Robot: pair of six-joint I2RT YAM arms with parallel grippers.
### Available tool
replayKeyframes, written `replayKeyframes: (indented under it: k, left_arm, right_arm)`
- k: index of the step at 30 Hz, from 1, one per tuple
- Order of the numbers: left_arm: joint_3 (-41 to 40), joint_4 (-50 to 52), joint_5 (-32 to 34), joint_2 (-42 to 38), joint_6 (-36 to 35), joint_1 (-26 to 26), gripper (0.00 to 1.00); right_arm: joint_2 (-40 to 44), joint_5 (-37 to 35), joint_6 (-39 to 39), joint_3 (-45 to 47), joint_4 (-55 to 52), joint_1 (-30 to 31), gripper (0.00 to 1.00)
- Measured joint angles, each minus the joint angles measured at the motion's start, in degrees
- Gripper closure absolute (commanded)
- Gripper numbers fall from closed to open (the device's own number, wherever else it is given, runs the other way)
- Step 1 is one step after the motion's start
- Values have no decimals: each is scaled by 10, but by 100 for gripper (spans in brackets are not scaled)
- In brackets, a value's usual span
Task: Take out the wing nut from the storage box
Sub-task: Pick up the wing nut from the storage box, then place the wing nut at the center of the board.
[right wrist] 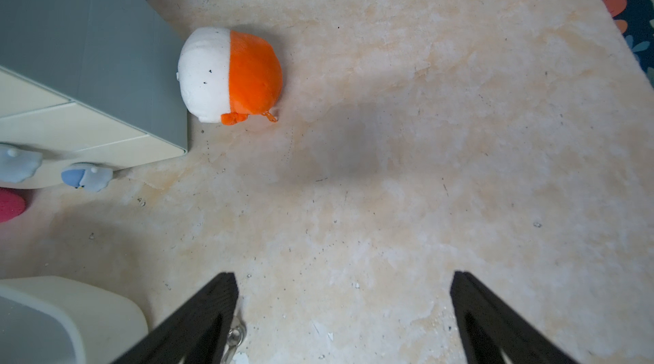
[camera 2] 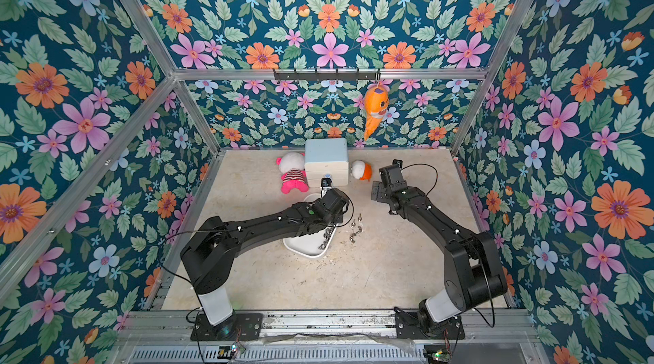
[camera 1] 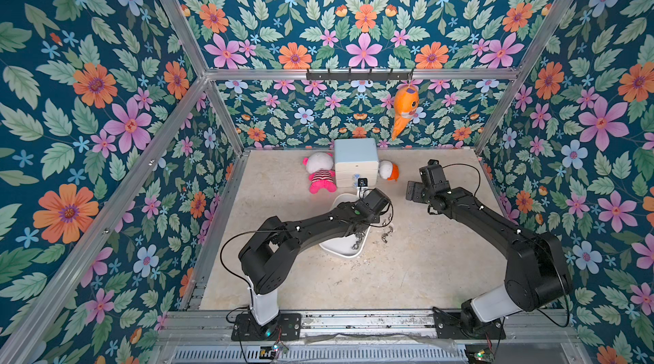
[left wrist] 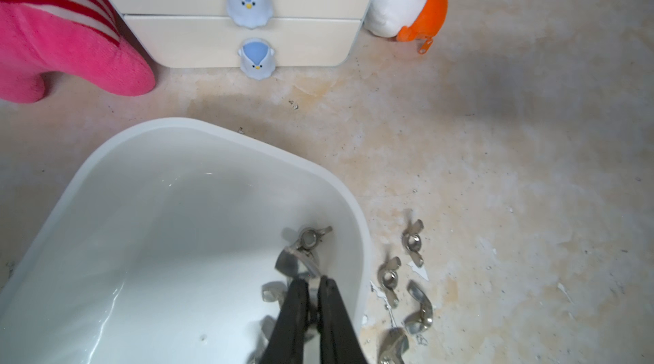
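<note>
The white storage box point(left wrist: 212, 128) lies at mid table under my left arm and shows in both top views point(camera 1: 339, 254) point(camera 2: 304, 250). My left gripper point(left wrist: 313, 279) reaches down into the box near its right wall, shut on the wing of a wing nut point(left wrist: 295, 263). More wing nuts point(left wrist: 311, 238) lie loose in the box beside it. Several wing nuts point(left wrist: 388, 277) point(camera 1: 388, 229) rest on the table just outside that wall. My right gripper point(right wrist: 345, 284) hangs open and empty over bare table to the right of the box, with one nut point(right wrist: 235, 335) beside a finger.
A small white drawer cabinet point(camera 1: 355, 160) with penguin knobs stands at the back. A pink striped plush point(camera 1: 320, 174) lies on its left and an orange-and-white plush point(camera 1: 389, 170) on its right. An orange toy point(camera 1: 405, 107) hangs from the wall rail.
</note>
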State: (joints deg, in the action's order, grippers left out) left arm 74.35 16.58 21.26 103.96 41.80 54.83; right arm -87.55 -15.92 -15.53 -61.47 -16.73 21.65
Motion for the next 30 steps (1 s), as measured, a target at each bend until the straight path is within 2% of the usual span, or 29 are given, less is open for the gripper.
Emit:
replayKeyframes:
  k: [15, 30]
  left_arm:
    - [44, 19, 7, 21, -4, 59, 100]
    - [54, 23, -6, 49, 1, 83, 100]
  right_arm:
    - [-3, -5, 2, -16, -9, 0, 1]
    - [-3, -7, 2, -16, -10, 0, 1]
